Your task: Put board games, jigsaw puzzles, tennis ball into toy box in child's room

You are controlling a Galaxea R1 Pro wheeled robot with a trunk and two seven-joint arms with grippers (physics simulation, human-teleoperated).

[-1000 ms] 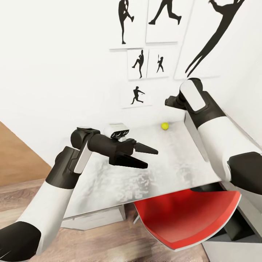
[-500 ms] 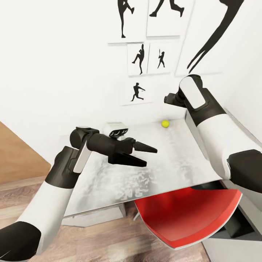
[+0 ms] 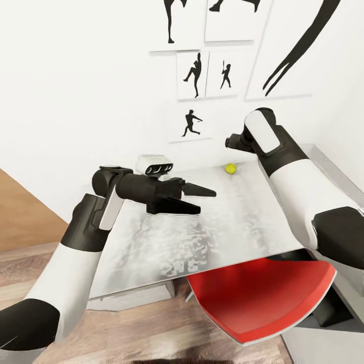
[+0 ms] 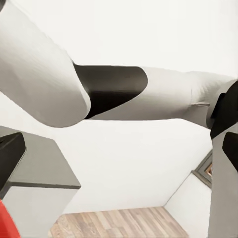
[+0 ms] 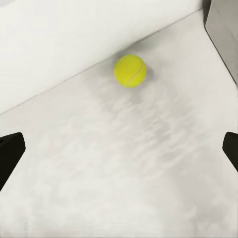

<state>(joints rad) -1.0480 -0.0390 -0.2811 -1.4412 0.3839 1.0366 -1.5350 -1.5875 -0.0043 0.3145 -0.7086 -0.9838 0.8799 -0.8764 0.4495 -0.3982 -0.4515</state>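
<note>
Tennis ball (image 3: 230,168): we see it alone at the table's far edge, close to the white wall, bare top on every side.
Table (image 3: 202,237): pale mottled top, open across its middle; its near edge overhangs a red chair seat (image 3: 263,298).
Right gripper (image 5: 119,148): we find its two fingertips spread wide, empty, above the top with the ball ahead of them.
Left gripper (image 3: 202,199): jaws parted, empty, over the table's left half, well apart from the ball.
Wall prints (image 3: 194,76): black player silhouettes above the table.
</note>
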